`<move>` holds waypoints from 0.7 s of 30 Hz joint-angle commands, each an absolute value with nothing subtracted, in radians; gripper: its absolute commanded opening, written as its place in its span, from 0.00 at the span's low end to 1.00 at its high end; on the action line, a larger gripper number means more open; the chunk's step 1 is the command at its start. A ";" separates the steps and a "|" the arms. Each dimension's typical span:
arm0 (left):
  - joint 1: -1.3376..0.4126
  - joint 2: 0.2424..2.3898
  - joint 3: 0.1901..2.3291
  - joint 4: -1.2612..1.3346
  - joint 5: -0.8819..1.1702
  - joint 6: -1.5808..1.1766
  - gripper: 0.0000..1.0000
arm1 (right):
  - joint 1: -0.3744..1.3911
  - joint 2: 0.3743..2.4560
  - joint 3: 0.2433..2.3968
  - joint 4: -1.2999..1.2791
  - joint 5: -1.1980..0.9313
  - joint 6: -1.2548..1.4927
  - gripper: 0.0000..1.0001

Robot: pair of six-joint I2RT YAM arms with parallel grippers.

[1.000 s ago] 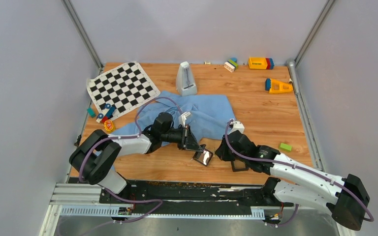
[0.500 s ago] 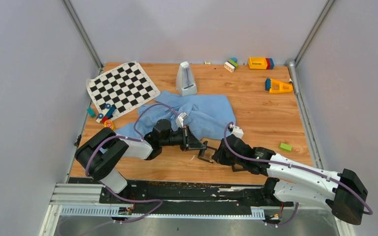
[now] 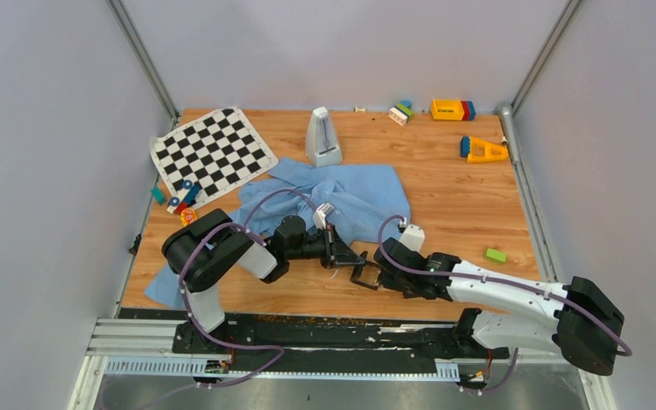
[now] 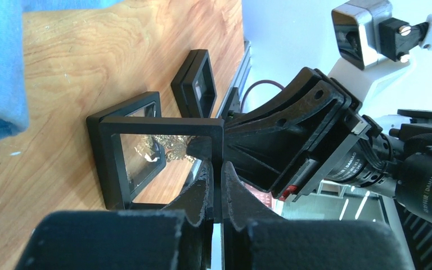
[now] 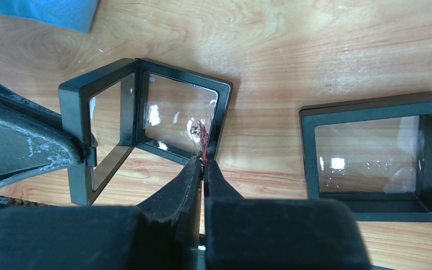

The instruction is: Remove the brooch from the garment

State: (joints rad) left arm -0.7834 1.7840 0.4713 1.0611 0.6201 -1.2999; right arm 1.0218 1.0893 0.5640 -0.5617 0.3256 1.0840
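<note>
Clenched tight, the fingers of the right gripper pinch what appears to be the brooch, a small dark-red piece with a silvery bead, at the mouth of a hinged black display case with clear film windows. Opposite, the left gripper is clamped on the rim of the case's other half, propping it open on the table. The brooch is off the garment, the crumpled light blue shirt lying just behind the two arms and apart from the case, so the removal itself looks done and the step in hand seems to be seating the piece between the case's films. By that reading, the next move calls for the right fingers to let go without dragging the brooch back out, and for the left to fold the halves together squarely; a slip could leave the piece caught at the edge. A second case, closed, lies just beside the open one, close to the right arm. Further off are a checkered mat, a grey metronome at the shirt's far edge, toy blocks along the back and a green block at the right, none of them in the way
</note>
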 commanded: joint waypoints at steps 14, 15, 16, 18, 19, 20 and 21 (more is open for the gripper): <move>-0.791 1.881 0.458 1.327 0.625 -1.374 0.00 | 1.038 1.181 0.674 -0.547 0.380 1.079 0.16; -0.790 1.881 0.457 1.329 0.623 -1.376 0.00 | 1.037 1.180 0.676 -0.544 0.377 1.076 0.17; -0.790 1.883 0.457 1.334 0.623 -1.377 0.00 | 1.037 1.178 0.678 -0.538 0.372 1.073 0.18; -0.790 1.888 0.456 1.344 0.624 -1.381 0.00 | 1.037 1.166 0.674 -0.523 0.359 1.060 0.27; -0.790 1.894 0.456 1.349 0.624 -1.384 0.00 | 1.038 1.159 0.670 -0.513 0.348 1.051 0.30; -0.791 1.897 0.456 1.357 0.625 -1.386 0.00 | 1.037 1.150 0.667 -0.505 0.343 1.045 0.31; -0.790 1.904 0.456 1.363 0.626 -1.391 0.00 | 1.038 1.140 0.661 -0.503 0.342 1.045 0.31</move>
